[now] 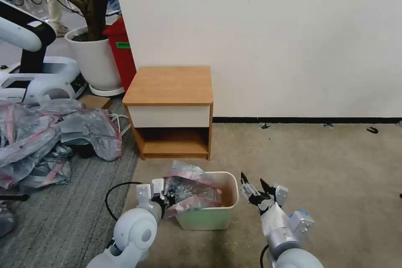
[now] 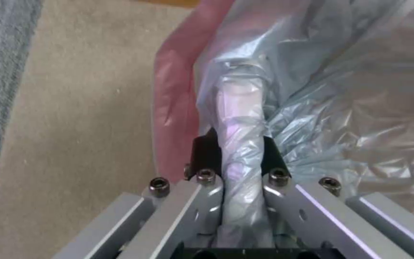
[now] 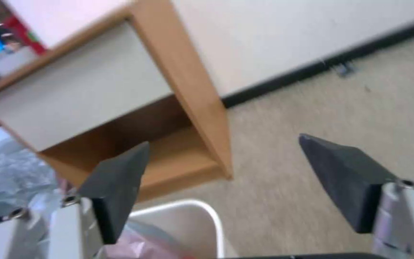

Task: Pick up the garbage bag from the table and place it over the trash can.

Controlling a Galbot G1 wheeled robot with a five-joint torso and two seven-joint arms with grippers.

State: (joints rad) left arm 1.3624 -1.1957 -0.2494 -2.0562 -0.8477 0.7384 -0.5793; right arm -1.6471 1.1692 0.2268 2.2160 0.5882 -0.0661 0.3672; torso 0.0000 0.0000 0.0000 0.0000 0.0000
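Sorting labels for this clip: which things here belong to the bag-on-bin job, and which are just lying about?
Job:
garbage bag, draped on the trash can
trash can
table
left gripper, jaws clamped on the bag
right gripper, jaws open beside the can

Lying about:
heap of bags
red bin
plant pot

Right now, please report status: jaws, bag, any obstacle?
Left gripper shut on crinkled grey plastic garbage bag with pink rim, draped over cream plastic trash can left side. Right gripper open beside the can, empty. Nothing in the way.

Crinkled glossy plastic garbage bag (image 1: 190,190), smooth plastic trash can (image 1: 209,217), matt wooden table (image 1: 169,86)
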